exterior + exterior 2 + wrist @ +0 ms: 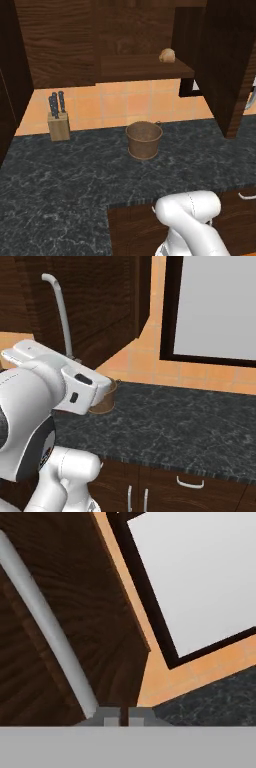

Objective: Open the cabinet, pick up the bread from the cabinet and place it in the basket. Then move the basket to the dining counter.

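Beside the cabinet (60, 612) door's silver handle (45, 632), claw (120, 714) clenched, fingertips nearly together, grasping nothing

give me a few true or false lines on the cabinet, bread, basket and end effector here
1. The cabinet door is open. True.
2. The bread lies in the basket. False: it sits on the cabinet shelf.
3. The basket stands on the black worktop. True.
4. The end effector has its fingers wide apart. False: they are shut, beside the door's silver handle.
5. The knife block is right of the basket. False: it is left.
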